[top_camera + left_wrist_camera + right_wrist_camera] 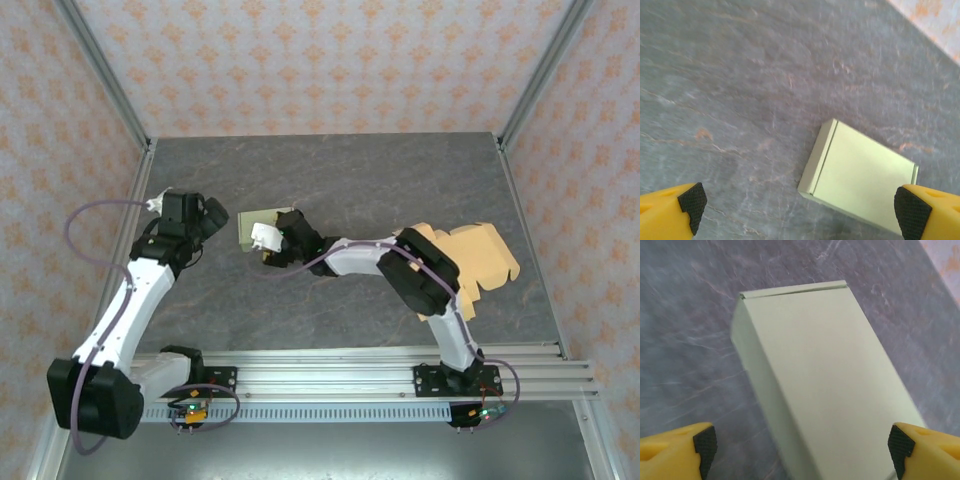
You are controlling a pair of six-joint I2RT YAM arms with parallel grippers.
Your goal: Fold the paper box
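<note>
The pale green folded paper box (258, 220) lies flat on the grey marbled bench (400, 170), right hand (802, 445) just above it, left hand (802, 207) beside it, both spread wide and empty, so best to press squarely along its lid seam.

Grey marbled stone-look tabletop (380, 175) in a papered enclosure.
Pale pink walls with an orange floral print (320, 60) stood around it, silver metal posts (107, 75) rose at the far corners, and a ribbed aluminium rail (330, 375) ran along the near edge.
</note>
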